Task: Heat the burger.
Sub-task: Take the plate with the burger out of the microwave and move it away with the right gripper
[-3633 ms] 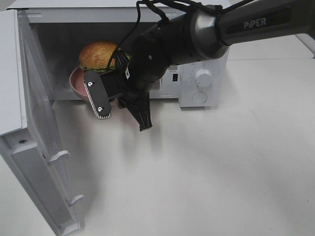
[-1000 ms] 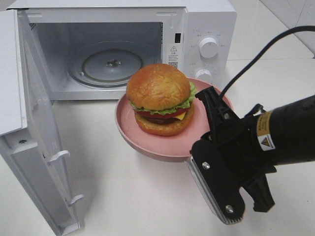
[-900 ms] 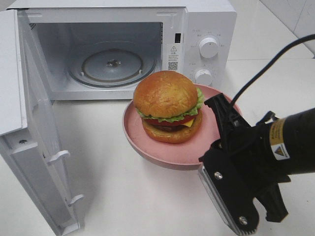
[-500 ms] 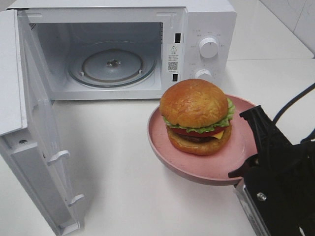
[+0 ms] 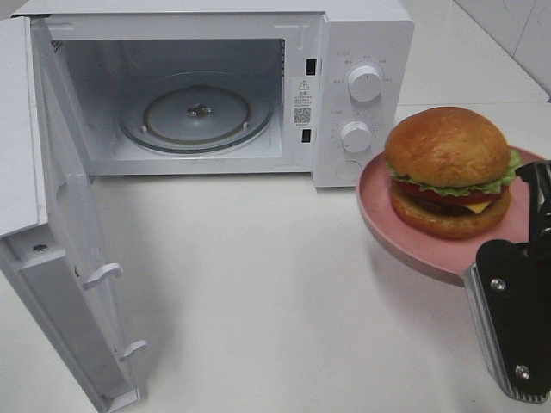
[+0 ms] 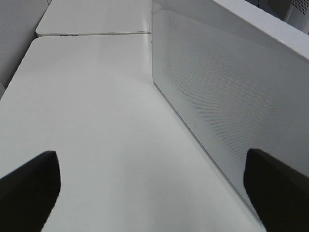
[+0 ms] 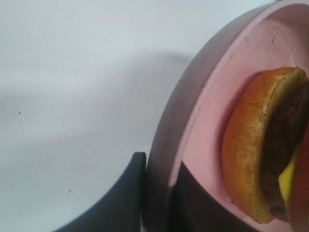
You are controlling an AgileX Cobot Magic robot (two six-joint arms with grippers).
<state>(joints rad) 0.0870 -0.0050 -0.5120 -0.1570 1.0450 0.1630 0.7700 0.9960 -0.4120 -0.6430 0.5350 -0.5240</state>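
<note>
**Exterior high view.** Item: microwave (image 5: 362, 52), white, door (image 5: 52, 215) swung fully open, glass turntable (image 5: 196, 112) bare. Item: the burger (image 5: 448, 172), upright on a pink plate (image 5: 387, 219), bun crown up, layers stacked vertically; it is round, so its only real axis is the vertical stack and it faces no particular way. Location: held above the tabletop (image 5: 258, 292), to the right of the microwave, in front of the two dials (image 5: 364, 83), outside the cavity. My right pincer (image 5: 525, 284) sits at the frame's right edge, clamped on the plate's near rim. My left pincer is not seen here.

**Left wrist view.** My left pincer (image 6: 149, 188): fingers (image 6: 29, 186) far apart, nothing between them. It is held up beside the mesh face of the microwave door (image 6: 231, 111), over bare tabletop (image 6: 96, 121).

**Right wrist view.** Right pincer (image 7: 157, 198): jaws pinched together on the plate rim (image 7: 169, 145), one finger outside, one inside. Burger (image 7: 260, 154) appears edge-on, lower bun nearest, cheese just showing.

**Step in hand (judgement).** The plate is carried in the air with the oven standing empty, so the load is between places. The next move calls for keeping the plate level, carrying it on away from the microwave, and setting it on the table at the right.
</note>
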